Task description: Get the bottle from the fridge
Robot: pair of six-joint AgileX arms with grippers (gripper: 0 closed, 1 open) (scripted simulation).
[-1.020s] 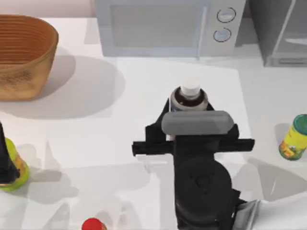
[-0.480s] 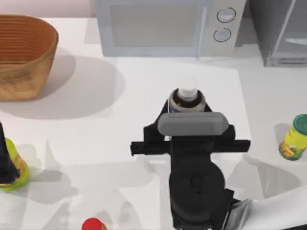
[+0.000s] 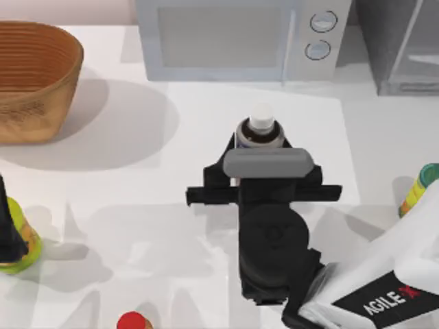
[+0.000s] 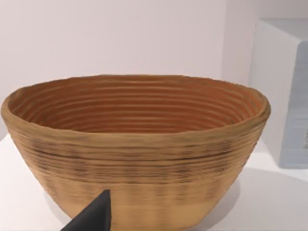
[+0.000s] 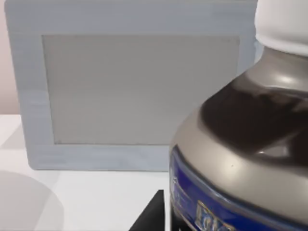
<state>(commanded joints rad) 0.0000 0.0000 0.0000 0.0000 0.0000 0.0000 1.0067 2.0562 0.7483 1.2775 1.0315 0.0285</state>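
The bottle [image 3: 260, 129], with a white cap and dark body, is held upright above the table's middle, in front of the microwave. My right gripper [image 3: 259, 145] is shut on its body, one finger on each side, under the grey wrist bar. In the right wrist view the bottle [image 5: 240, 144] looms close, showing a blue label band, with a dark fingertip [image 5: 150, 215] beside it. The fridge [image 3: 401, 44] stands at the back right corner, apart from the bottle. My left gripper [image 3: 5, 226] is parked at the left edge.
The light grey microwave [image 3: 233, 38] lines the back. A woven basket [image 3: 34, 75] sits back left, also close in the left wrist view [image 4: 134, 144]. A yellow-green can [image 3: 417, 188] stands at the right, a red-capped bottle [image 3: 132, 321] at the front, a yellow-green object [image 3: 24, 247] beside the left arm.
My right gripper has carried the bottle a little to the left and toward the back. More of the white right arm now shows at the lower right. The left arm has not moved.
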